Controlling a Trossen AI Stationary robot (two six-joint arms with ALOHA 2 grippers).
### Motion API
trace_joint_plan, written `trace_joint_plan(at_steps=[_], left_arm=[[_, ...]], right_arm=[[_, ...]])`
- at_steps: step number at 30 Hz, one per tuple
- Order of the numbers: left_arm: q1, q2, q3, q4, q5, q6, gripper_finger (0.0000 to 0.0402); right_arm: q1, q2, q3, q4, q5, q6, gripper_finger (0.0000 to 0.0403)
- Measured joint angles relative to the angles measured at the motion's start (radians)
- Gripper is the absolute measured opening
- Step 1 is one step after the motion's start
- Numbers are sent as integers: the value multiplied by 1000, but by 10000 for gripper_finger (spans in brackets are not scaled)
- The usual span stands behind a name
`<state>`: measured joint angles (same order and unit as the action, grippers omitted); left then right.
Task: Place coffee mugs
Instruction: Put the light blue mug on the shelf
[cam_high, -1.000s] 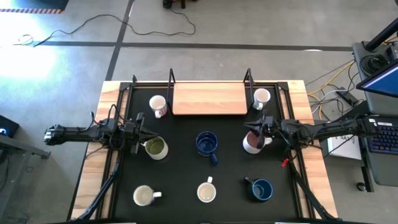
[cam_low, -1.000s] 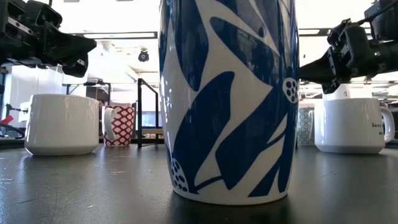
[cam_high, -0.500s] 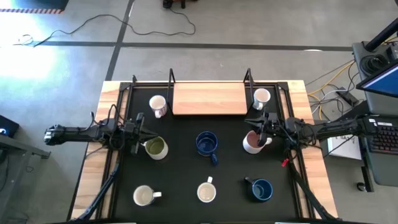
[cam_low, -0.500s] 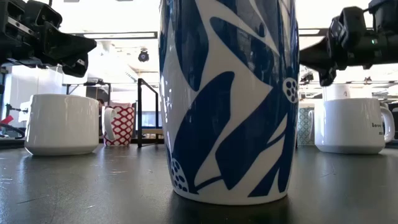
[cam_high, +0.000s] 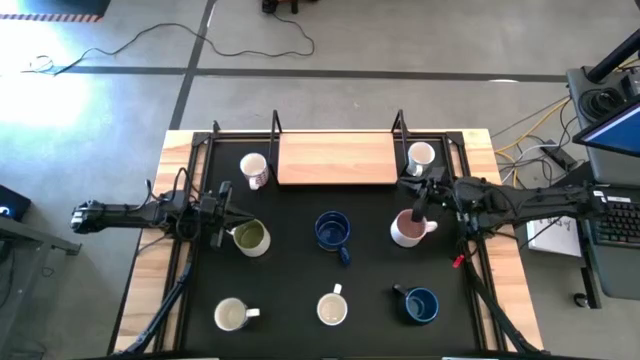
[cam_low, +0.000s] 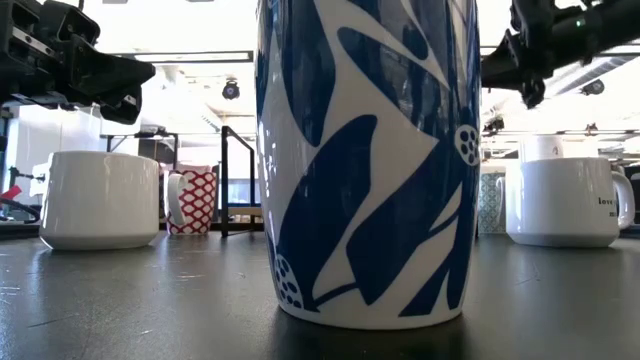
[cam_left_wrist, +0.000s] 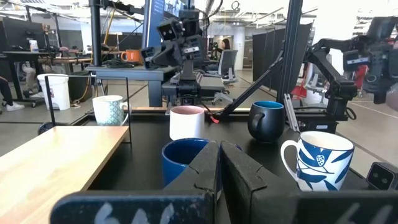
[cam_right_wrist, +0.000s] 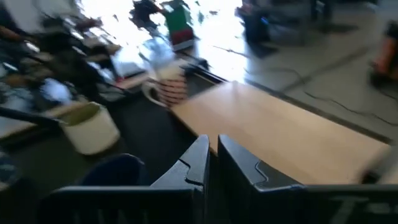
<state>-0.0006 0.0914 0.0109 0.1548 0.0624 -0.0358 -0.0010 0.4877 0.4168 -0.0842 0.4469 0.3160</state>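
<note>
Broadly, the black table mat (cam_high: 300, 280) serves as the staging area, and the coffee mugs stand spread across it, each well apart from the others, which would leave a gripper room to come in at any one. The wooden board (cam_high: 337, 159) lies at the far edge between two mugs, the red-printed mug (cam_high: 254, 169) to its left and a white mug (cam_high: 421, 156) to its right; it looks like the likely place for setting mugs down, and it carries none.

The right gripper (cam_high: 417, 198) hovers above the pinkish mug (cam_high: 407, 229), fingers pressed nearly together and holding nothing, so the mug sits free on the mat. The left gripper (cam_high: 226, 217) waits just left of the olive-green mug (cam_high: 250, 238), fingers closed and empty.

A dark blue mug (cam_high: 332, 231) stands at centre. Along the near edge are a cream mug, a white mug with a blue leaf pattern and a second blue mug (cam_high: 420, 305).
</note>
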Motion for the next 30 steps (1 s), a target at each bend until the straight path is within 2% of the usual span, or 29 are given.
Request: trace_joint_plan(at_steps=[7, 12, 15, 24, 30], left_arm=[[0, 0, 0, 0, 0, 0, 0], [0, 0, 0, 0, 0, 0, 0], [0, 0, 0, 0, 0, 0, 0], [0, 0, 0, 0, 0, 0, 0], [0, 0, 0, 0, 0, 0, 0]], right_arm=[[0, 1, 159, -275, 63, 142, 33], [0, 22, 240, -484, 169, 271, 61], [-2, 36, 271, -567, 190, 348, 84], [-10, 95, 279, -597, 228, 526, 151], [-52, 126, 279, -587, 235, 521, 166]])
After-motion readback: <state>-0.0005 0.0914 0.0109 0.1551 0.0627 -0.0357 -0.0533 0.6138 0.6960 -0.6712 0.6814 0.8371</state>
